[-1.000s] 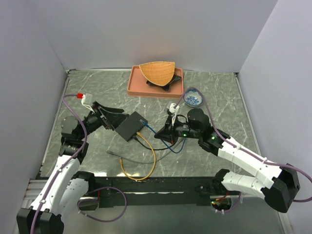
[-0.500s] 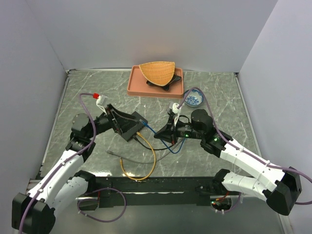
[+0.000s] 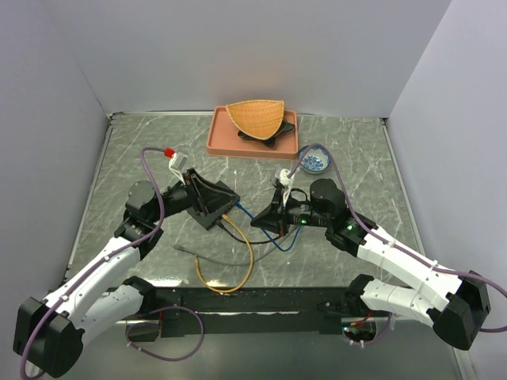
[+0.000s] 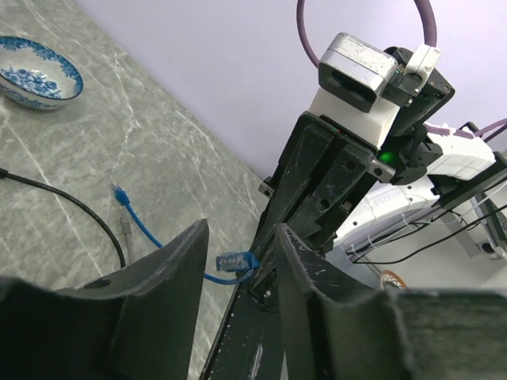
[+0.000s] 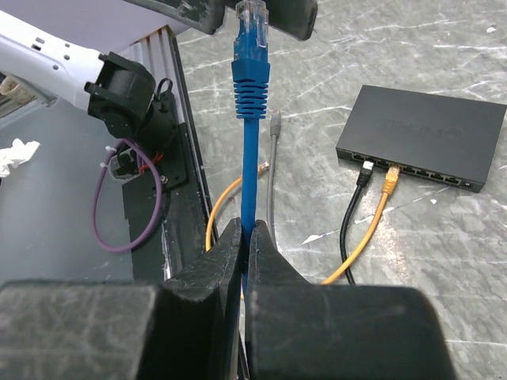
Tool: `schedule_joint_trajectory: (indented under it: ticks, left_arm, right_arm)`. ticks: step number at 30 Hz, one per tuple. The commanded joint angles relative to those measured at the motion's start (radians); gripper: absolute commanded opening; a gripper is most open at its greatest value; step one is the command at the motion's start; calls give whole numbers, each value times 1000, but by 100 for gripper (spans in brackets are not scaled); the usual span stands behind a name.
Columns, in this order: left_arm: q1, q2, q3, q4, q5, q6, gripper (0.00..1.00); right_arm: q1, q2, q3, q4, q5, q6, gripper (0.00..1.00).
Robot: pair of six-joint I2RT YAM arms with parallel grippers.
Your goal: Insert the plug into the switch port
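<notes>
Handover of the plug looked to be the step in hand. The right gripper was clamped on the blue cable just below it, while the left gripper stood half-spread either side of the plug, gripping nothing. The left needed to pinch the plug body squarely — tip left clear — before the right let go. The switch lay flat on the grey marbled table, under the left arm in the top view — plain pale walls closed the space in.
</notes>
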Motion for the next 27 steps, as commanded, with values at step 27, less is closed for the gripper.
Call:
schedule_joint_trajectory:
  ticks: [27]
  left_arm:
    - [-49, 8, 107, -139, -108, 120, 36]
  right_arm:
    - [-5, -61, -19, 67, 39, 18, 0]
